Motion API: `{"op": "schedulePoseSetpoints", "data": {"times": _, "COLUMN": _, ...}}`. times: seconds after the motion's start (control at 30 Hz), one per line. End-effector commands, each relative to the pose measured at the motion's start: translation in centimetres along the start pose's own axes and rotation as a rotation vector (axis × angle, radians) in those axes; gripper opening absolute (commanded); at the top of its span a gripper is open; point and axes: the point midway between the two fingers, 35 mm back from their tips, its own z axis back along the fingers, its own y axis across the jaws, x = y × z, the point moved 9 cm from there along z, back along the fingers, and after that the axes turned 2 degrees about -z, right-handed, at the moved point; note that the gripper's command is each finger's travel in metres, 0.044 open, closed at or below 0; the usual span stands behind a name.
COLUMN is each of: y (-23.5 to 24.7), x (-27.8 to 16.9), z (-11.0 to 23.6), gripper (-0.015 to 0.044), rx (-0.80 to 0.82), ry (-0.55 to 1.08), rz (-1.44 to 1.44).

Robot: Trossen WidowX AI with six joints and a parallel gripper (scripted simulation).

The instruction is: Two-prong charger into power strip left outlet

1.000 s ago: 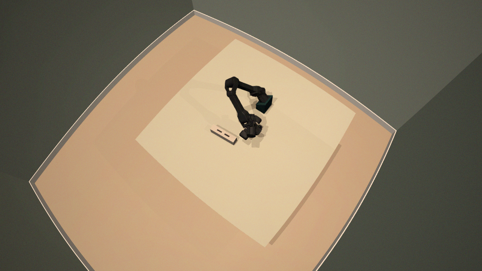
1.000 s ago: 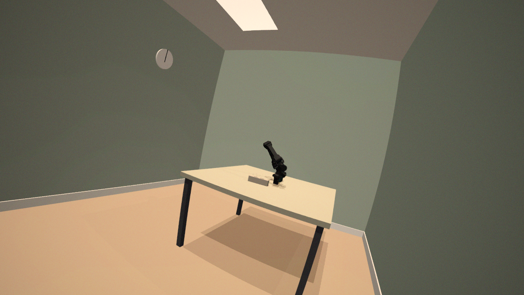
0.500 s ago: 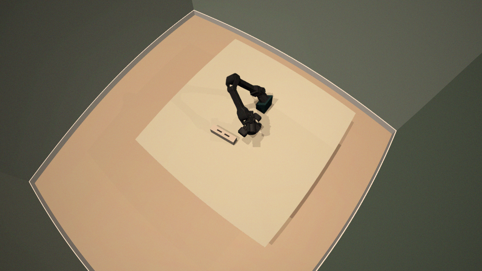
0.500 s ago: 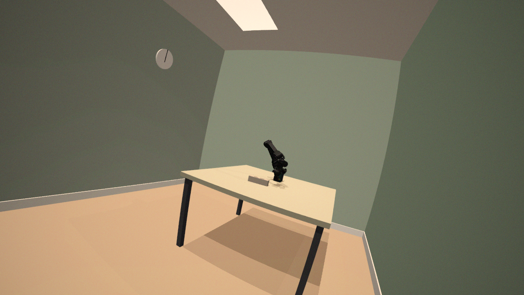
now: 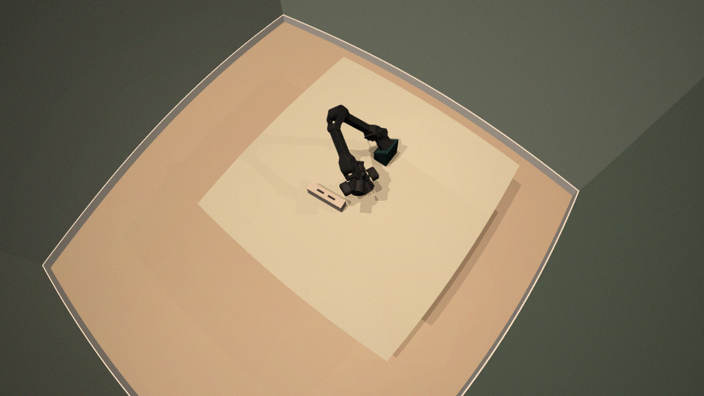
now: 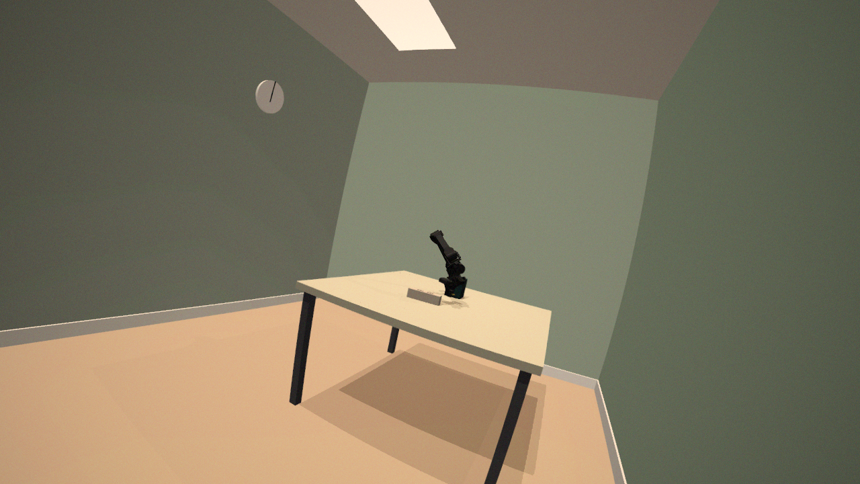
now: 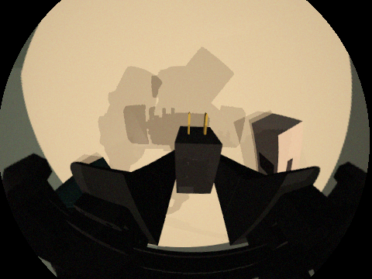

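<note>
Between the two dark fingers of the gripper [image 7: 194, 197], the charger [image 7: 198, 160] is being clamped, its prongs [image 7: 197, 123] pointing away from the wrist. Grasping is judged done; alignment and straight insertion into the left outlet [image 5: 320, 190] are remaining. The power strip [image 5: 326, 198] is being kept just beside the gripper on the table [image 5: 394, 275], with open tabletop around both, well away from its edges.
</note>
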Motion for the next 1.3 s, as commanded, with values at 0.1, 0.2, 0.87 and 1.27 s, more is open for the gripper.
{"op": "schedulePoseSetpoints", "data": {"times": 0.1, "y": -0.9, "x": -1.2, "z": -0.6, "gripper": 0.0, "rx": 0.006, "ry": -0.003, "rz": -0.173}}
{"op": "schedulePoseSetpoints", "data": {"times": 0.2, "y": -1.2, "x": -1.7, "z": -0.8, "gripper": 0.0, "rx": 0.011, "ry": -0.004, "rz": -0.244}}
{"op": "schedulePoseSetpoints", "data": {"times": 0.87, "y": -3.2, "x": -5.2, "z": -2.6, "gripper": 0.0, "rx": 0.037, "ry": 0.0, "rz": -0.72}}
{"op": "schedulePoseSetpoints", "data": {"times": 1.27, "y": -4.0, "x": -7.5, "z": -3.6, "gripper": 0.0, "rx": 0.046, "ry": 0.013, "rz": -1.007}}
